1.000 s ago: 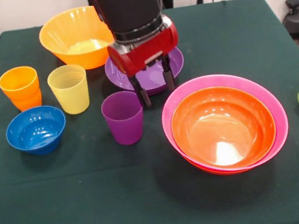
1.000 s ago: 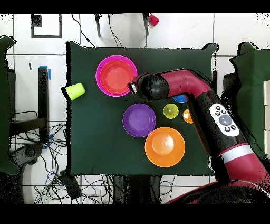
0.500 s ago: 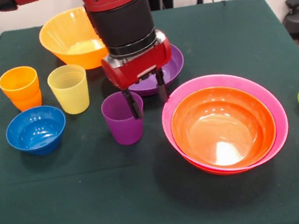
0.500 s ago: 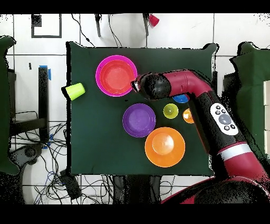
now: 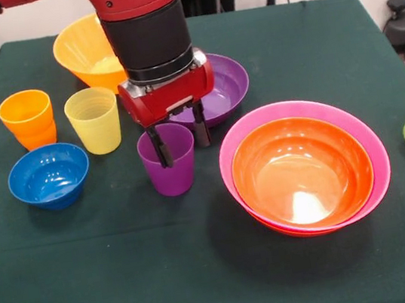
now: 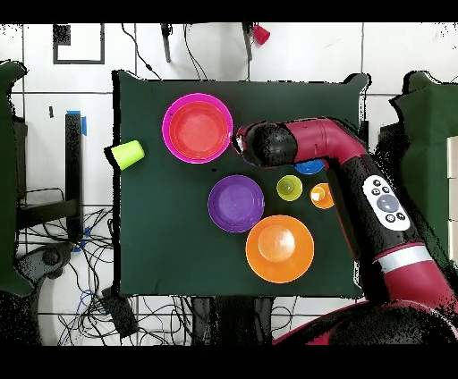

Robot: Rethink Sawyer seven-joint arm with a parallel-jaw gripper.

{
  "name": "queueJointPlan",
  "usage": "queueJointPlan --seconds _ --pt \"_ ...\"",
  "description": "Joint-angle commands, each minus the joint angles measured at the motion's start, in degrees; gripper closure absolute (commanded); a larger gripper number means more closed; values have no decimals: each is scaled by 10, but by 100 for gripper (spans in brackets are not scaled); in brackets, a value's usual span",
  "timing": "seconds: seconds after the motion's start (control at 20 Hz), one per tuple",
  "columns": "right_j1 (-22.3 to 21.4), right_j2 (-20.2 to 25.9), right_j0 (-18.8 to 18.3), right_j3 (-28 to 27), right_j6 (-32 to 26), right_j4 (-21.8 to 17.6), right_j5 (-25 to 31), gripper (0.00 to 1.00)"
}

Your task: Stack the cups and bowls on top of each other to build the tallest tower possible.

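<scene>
Over the rim of the purple cup (image 5: 168, 159), the claw (image 5: 179, 136) hangs with its two fingers apart, one above the cup, one outside at its 3 o'clock edge. The red arm (image 6: 358, 179) drops steeply from 12 o'clock. Half a second ago the claw sat further right, nearer the pink bowl (image 5: 352, 129) holding a red-orange bowl (image 5: 303, 173).

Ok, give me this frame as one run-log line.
gripper: open, one finger above purple cup, one outside its rim | cup: upright on table | red-orange bowl: nested in pink bowl
</scene>
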Motion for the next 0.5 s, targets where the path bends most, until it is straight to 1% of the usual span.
queueJointPlan --seconds 0.05,0.2,0.35,0.5 --pt "13 -38 30 -23 -51 -38 -4 0" --pt "20 -38 32 -28 -52 -40 -7 0" --pt "20 -37 28 -22 -52 -39 -14 0" --pt "17 -34 21 -14 -59 -32 -6 0"
